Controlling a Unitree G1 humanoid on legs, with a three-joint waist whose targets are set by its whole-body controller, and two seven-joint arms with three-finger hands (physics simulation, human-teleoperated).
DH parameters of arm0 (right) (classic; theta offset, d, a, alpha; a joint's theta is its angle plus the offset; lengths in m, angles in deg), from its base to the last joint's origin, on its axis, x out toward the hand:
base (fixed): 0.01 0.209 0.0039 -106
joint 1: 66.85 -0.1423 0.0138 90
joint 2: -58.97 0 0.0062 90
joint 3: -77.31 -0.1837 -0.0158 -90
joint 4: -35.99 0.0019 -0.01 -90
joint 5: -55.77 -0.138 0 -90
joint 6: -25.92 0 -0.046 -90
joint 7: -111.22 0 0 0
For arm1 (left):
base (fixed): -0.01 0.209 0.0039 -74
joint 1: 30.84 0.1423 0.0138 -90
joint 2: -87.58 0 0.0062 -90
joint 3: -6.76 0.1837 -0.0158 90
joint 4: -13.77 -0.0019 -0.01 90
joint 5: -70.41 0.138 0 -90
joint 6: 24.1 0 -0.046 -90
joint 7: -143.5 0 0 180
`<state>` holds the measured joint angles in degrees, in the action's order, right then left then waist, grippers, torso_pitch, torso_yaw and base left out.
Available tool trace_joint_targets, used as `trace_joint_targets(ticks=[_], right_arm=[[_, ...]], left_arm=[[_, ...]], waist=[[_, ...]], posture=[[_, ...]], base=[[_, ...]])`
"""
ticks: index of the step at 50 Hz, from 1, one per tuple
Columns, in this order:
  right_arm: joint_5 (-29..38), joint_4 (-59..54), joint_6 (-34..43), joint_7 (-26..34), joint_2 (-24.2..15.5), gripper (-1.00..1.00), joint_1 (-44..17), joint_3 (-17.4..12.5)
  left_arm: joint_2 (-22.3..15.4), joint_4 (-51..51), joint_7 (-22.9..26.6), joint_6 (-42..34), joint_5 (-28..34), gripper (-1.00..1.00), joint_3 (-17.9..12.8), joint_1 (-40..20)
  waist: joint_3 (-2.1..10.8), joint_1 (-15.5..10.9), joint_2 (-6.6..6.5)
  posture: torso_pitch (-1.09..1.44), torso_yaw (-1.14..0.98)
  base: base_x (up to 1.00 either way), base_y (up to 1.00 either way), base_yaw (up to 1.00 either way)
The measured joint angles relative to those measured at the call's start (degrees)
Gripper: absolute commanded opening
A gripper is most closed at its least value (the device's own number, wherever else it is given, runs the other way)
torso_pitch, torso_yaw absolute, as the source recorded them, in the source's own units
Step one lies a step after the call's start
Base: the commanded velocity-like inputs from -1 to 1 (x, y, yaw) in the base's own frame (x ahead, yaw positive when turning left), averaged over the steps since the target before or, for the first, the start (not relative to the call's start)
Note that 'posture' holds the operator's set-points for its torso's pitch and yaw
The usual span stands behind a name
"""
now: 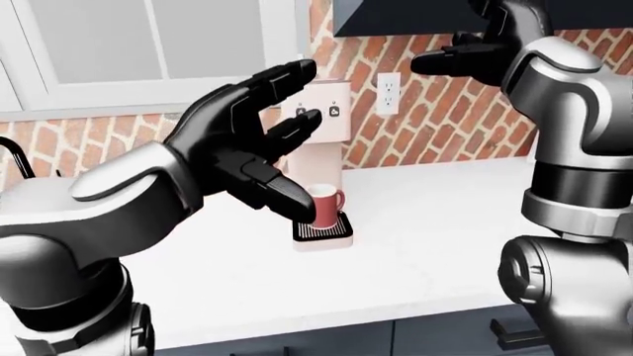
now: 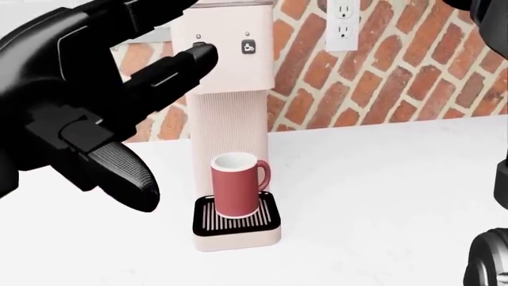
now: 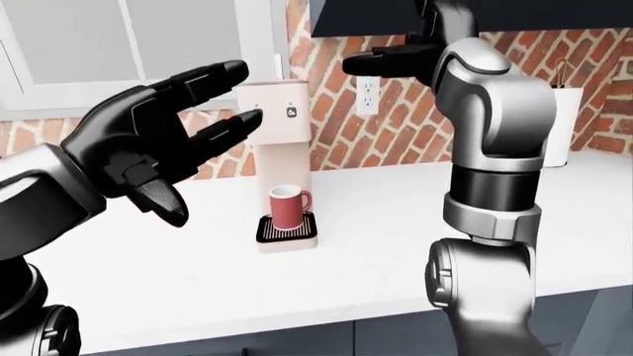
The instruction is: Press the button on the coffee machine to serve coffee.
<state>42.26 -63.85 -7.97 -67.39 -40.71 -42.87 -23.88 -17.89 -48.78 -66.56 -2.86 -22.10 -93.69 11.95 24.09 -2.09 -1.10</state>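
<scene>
A pink coffee machine (image 2: 231, 113) stands on the white counter (image 2: 381, 196) against the brick wall. It has two small buttons near its top: the right one (image 2: 248, 47) shows clearly, and the left one (image 2: 198, 45) is partly covered by a fingertip. A red mug (image 2: 236, 185) sits upright on the black drip tray (image 2: 238, 221). My left hand (image 3: 213, 141) is open with fingers spread, and one fingertip (image 2: 195, 59) is at the left button. My right hand (image 1: 455, 59) is raised high to the right of the machine, open and empty.
A white wall outlet (image 2: 343, 18) is to the right of the machine. A window (image 1: 148, 44) is at upper left and a dark cabinet (image 1: 395, 15) overhead. A black faucet (image 1: 15, 156) shows at the left edge. A white paper towel roll stands at far right.
</scene>
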Motion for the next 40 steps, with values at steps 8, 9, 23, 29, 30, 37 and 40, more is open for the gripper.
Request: trace_joint_targets(ticks=[8, 9, 23, 29, 30, 37, 40], right_arm=[[-0.21, 0.28, -0.01, -0.21, 0.00, 1.00, 0.34, -0.14], [-0.24, 0.41, 0.01, -0.26, 0.03, 1.00, 0.41, -0.16], [-0.67, 0.61, 0.22, -0.56, -0.08, 1.00, 0.40, -0.08], [-0.67, 0.15, -0.05, -0.48, -0.05, 1.00, 0.66, 0.02], [-0.67, 0.03, 0.02, -0.47, -0.07, 1.00, 0.48, 0.04], [-0.57, -0.18, -0.39, -0.37, -0.13, 1.00, 0.14, 0.00], [-0.62, 0.14, -0.51, -0.40, 0.02, 1.00, 0.50, -0.04]], left_arm=[[0.21, -0.14, 0.26, -0.40, 0.43, 1.00, -0.36, -0.27], [0.25, -0.25, 0.31, -0.41, 0.53, 1.00, -0.33, -0.32], [1.06, -1.93, 3.52, -0.94, 4.93, 1.00, -0.44, 0.04], [1.72, -2.51, 5.07, -1.62, 7.12, 1.00, -0.59, 0.07], [1.77, -2.65, 5.22, -1.67, 7.35, 1.00, -0.63, -0.08], [2.52, -3.14, 5.86, -1.85, 8.48, 1.00, -0.53, -0.62], [2.67, -3.30, 5.93, -2.01, 8.66, 1.00, -0.62, -0.76]], waist=[[0.06, 0.03, 0.05], [0.07, 0.03, 0.06], [0.14, 0.07, 0.07], [0.12, 0.11, 0.14], [0.11, 0.11, 0.14], [0.18, 0.14, 0.23], [0.20, 0.16, 0.26]], posture=[[-0.73, 0.00], [-0.73, 0.00], [-0.73, 0.00], [-0.73, 0.00], [-0.73, 0.00], [-0.73, 0.00], [-0.73, 0.00]], base=[[0.00, 0.00, 0.00], [0.00, 0.00, 0.00], [0.00, 0.00, 0.00], [0.00, 0.00, 0.00], [0.00, 0.00, 0.00], [0.00, 0.00, 0.00], [0.00, 0.00, 0.00]])
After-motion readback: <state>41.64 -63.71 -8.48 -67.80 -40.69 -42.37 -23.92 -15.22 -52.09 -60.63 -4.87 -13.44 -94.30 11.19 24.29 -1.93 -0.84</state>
